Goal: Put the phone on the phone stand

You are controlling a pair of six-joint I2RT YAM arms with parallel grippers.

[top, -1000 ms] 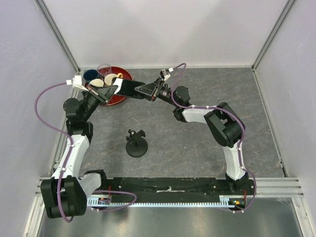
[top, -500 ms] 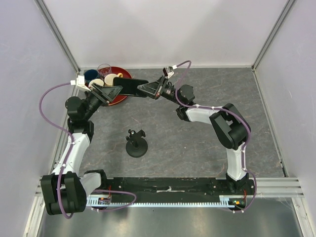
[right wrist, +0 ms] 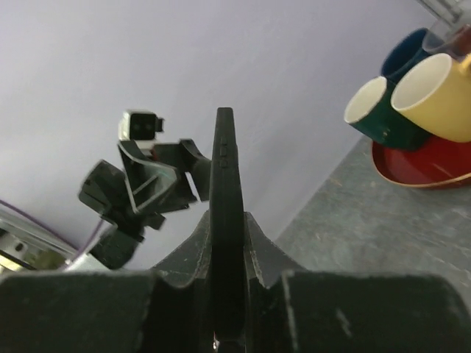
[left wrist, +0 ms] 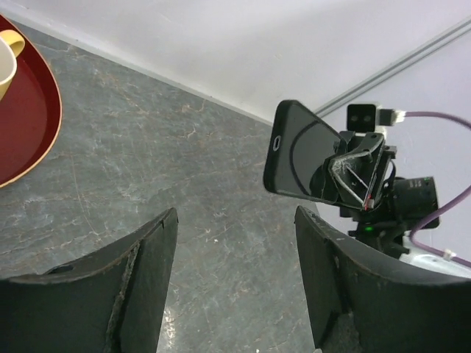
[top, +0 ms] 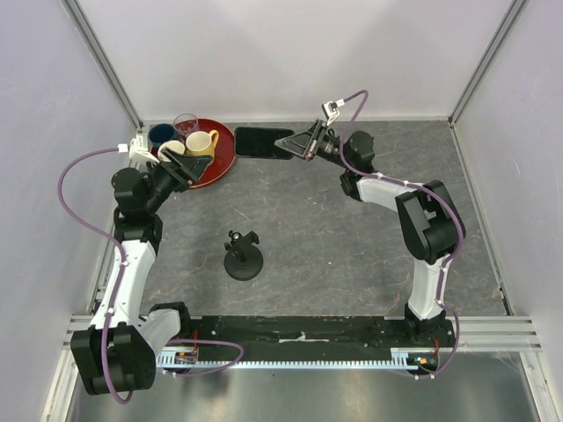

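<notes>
Top external: right gripper (top: 286, 143) is clamped on the right-hand short end of the phone (top: 262, 142), upper centre of frame, just right of the red tray (top: 220, 156)

- right wrist view confirms it: phone sits edge-on between both fingers, pinched tight, no visible gap
- left wrist view shows the phone clear of the table (top: 352, 246), silhouetted against the back wall, free end sticking out past the fingers
- phone long axis runs left-right in the top view, free end pointing toward the tray and mugs (top: 187, 139)
- left gripper (left wrist: 234, 217) has its fingers spread apart with nothing between them; it sits at upper left over the tray edge, facing the phone

Key relation: phone stand (top: 243, 257) is at centre frame, below and slightly left of the phone, well apart from it, clamp bracket on top pointing up. Both grippers look about equally far from it, but only the right one has the phone, so the carry looks like the right arm's job

Judgement: phone is grasped, placement not done. Next move probably needs the phone brought down-frame and re-tilted so a long edge meets the bracket
</notes>
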